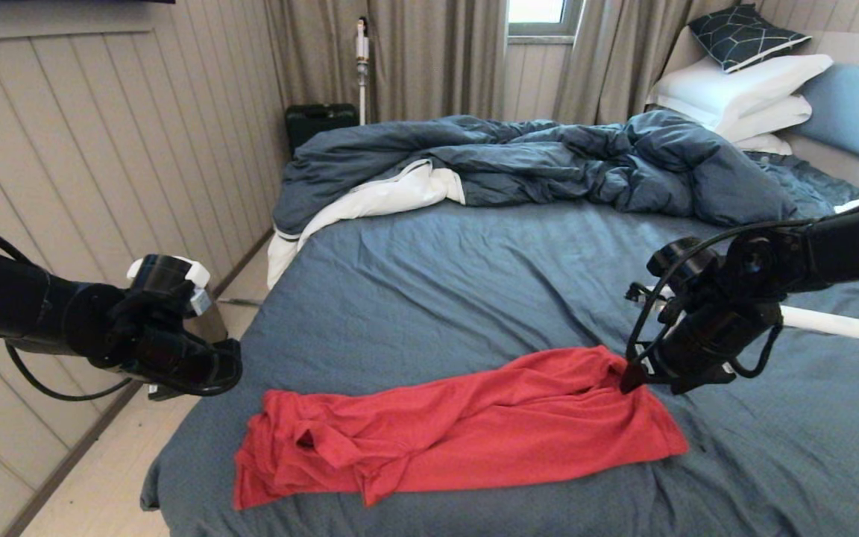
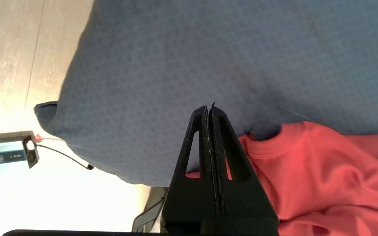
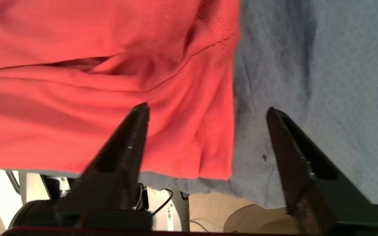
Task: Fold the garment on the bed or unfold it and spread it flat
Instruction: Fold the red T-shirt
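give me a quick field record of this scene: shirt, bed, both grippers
garment: red T-shirt, bunched in a long strip near the bed's front edge
bed: slate-blue sheet, duvet rumpled at far side
left gripper: shut, empty, beside the shirt's left end
right gripper: open, over the shirt's right end, holding nothing
fold state: neither folded nor spread flat

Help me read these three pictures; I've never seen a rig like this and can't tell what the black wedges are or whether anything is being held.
It is a two-armed robot at a bed. One picture looks down from its head; the other two come from cameras on each wrist, behind the fingers, which are those black wedges. A red T-shirt lies bunched in a long strip near the bed's front edge, with a rumpled blue duvet and pillows farther back. The left gripper is shut and empty beside the shirt's collar end. The right gripper stands open over the shirt's other end. Nothing is held.
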You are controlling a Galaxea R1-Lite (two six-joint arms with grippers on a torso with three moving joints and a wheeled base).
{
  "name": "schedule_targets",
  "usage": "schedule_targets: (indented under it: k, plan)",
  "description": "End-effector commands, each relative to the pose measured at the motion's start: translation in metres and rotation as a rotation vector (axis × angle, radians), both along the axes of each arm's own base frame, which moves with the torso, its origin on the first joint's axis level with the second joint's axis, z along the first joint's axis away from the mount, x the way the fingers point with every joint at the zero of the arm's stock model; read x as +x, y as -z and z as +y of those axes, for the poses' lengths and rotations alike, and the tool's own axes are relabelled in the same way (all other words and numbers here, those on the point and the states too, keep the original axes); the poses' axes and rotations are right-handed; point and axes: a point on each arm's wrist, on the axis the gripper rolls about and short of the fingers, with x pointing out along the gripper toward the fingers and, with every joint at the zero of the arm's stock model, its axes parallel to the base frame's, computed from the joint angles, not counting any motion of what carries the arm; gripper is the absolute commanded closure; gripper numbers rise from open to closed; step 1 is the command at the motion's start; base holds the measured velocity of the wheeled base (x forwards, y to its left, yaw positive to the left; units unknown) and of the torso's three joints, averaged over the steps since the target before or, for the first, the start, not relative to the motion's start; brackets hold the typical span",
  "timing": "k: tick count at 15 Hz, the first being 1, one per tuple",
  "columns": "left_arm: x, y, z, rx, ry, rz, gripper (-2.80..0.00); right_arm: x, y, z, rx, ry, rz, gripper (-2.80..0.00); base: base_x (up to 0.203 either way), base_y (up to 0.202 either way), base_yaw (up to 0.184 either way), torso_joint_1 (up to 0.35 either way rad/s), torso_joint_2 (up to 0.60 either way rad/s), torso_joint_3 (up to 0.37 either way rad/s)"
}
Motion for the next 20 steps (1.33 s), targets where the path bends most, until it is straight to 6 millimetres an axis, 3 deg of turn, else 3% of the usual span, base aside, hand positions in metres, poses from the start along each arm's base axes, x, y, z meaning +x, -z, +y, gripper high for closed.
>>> schedule_targets:
  k: [1, 5, 13, 14, 20]
  plan:
    - [0.001, 0.003, 0.0, 0.0, -0.002, 0.009, 0.0, 0.006, 0.015, 0.0, -0.001, 0.003, 0.035, -2.8, 0.0, 0.0, 0.0, 0.0, 0.0, 0.0]
    - [0.003, 0.009, -0.001, 0.003, -0.003, 0.022, 0.0, 0.017, 0.027, 0.003, 0.001, -0.003, 0.036, -2.8, 0.0, 0.0, 0.0, 0.0, 0.0, 0.0]
    - [0.005, 0.011, -0.001, 0.004, -0.001, 0.022, 0.0, 0.033, 0.039, 0.029, 0.01, -0.06, 0.037, -2.8, 0.0, 0.0, 0.0, 0.0, 0.0, 0.0]
    - [0.005, 0.011, -0.001, 0.005, -0.002, 0.023, 0.0, 0.033, 0.039, 0.032, 0.01, -0.067, 0.039, 0.0, 0.0, 0.0, 0.0, 0.0, 0.0, 0.0]
    - [0.005, 0.014, -0.001, 0.007, -0.001, 0.031, 0.0, 0.025, 0.028, 0.051, 0.011, -0.112, 0.014, 0.0, 0.0, 0.0, 0.0, 0.0, 0.0, 0.0]
